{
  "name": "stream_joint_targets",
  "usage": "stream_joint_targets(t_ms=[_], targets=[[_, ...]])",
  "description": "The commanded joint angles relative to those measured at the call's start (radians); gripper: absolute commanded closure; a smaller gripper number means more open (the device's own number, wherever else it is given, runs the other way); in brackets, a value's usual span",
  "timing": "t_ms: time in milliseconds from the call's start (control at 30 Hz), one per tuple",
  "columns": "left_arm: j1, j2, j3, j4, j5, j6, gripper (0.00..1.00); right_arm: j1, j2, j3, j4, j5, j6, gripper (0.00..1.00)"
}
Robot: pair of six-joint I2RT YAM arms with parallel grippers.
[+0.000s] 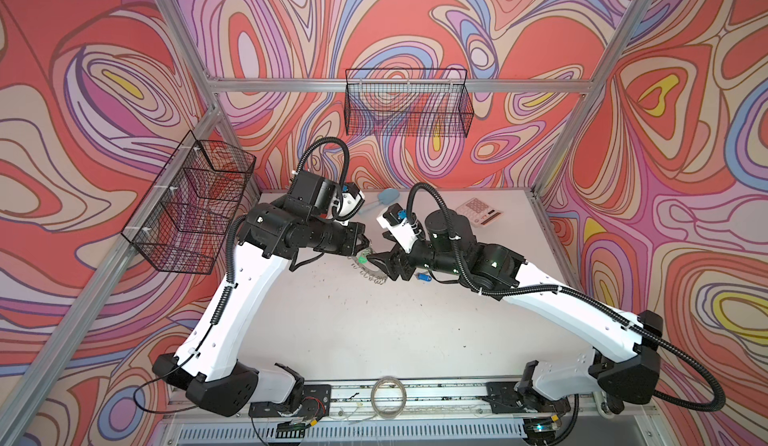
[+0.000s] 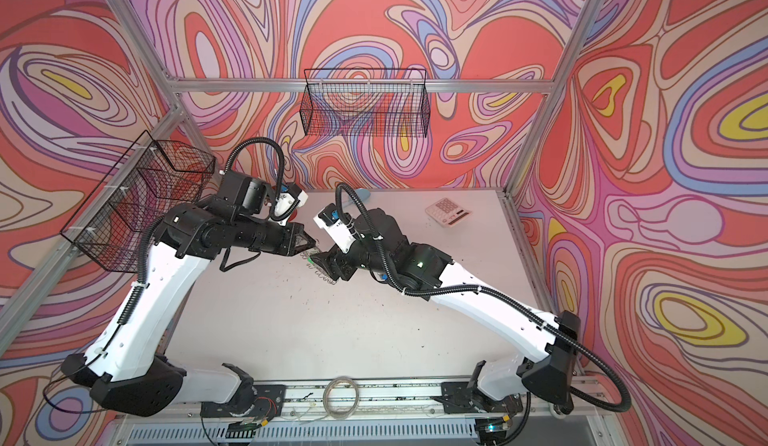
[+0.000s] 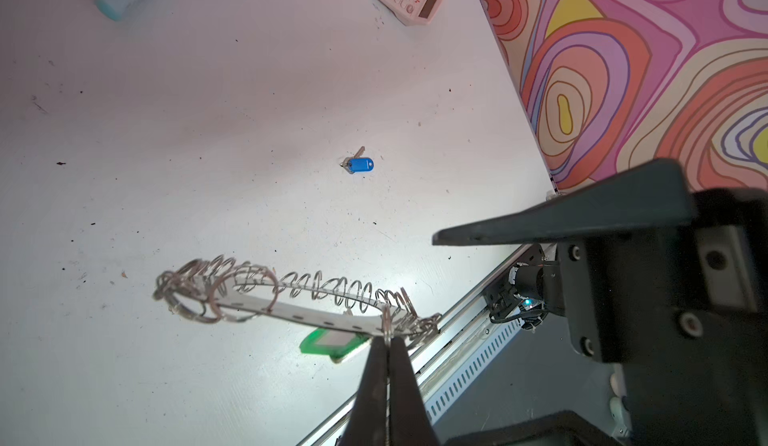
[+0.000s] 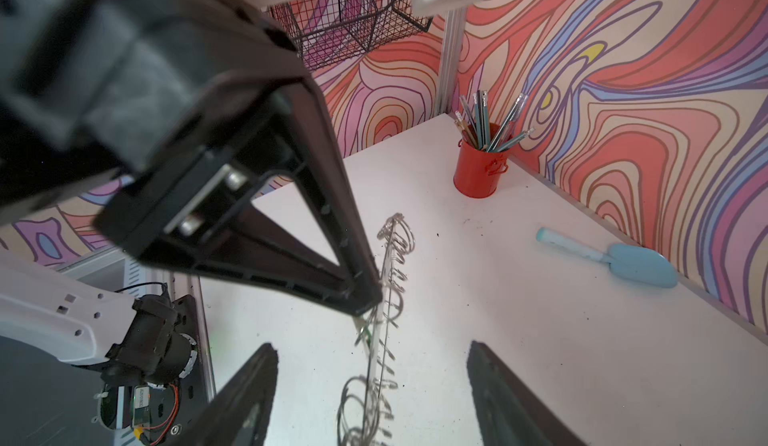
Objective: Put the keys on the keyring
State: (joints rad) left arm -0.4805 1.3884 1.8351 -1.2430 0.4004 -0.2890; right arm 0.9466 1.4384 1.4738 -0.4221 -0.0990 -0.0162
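Observation:
The keyring (image 3: 291, 311), a flat grey disc fringed with small wire rings, is held above the white table (image 1: 332, 340). My left gripper (image 3: 388, 340) is shut on one small ring at its rim. The green-tagged key (image 3: 332, 344) sits just under that rim beside the jaws; whether it is linked to a ring I cannot tell. In both top views the keyring (image 1: 370, 274) (image 2: 323, 274) shows between the two grippers. My right gripper (image 4: 372, 350) is open, its fingers on either side of the keyring (image 4: 390, 257) without touching it. The blue-tagged key (image 3: 360, 164) (image 1: 423, 277) lies on the table under the right arm.
A pink calculator (image 1: 478, 211) lies at the back right, a light blue scoop (image 4: 623, 257) near the back wall and a red cup of pens (image 4: 478, 169) in the back corner. A plain thin hoop (image 1: 388, 394) rests on the front rail. Wire baskets (image 1: 407, 103) (image 1: 187, 203) hang on the walls.

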Motion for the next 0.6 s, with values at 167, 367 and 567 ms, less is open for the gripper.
stream_joint_targets(t_ms=[167,367,567], targets=[[-0.006,-0.045,0.027,0.015,0.013,-0.058,1.00,0.007,0.018,-0.003,0.075,0.038,0.002,0.30],[-0.007,-0.060,0.016,0.003,0.044,-0.058,1.00,0.009,0.024,-0.012,0.074,0.112,0.005,0.41],[-0.007,-0.080,0.015,-0.010,0.038,-0.059,1.00,0.008,0.015,0.006,0.016,0.206,-0.041,0.55]])
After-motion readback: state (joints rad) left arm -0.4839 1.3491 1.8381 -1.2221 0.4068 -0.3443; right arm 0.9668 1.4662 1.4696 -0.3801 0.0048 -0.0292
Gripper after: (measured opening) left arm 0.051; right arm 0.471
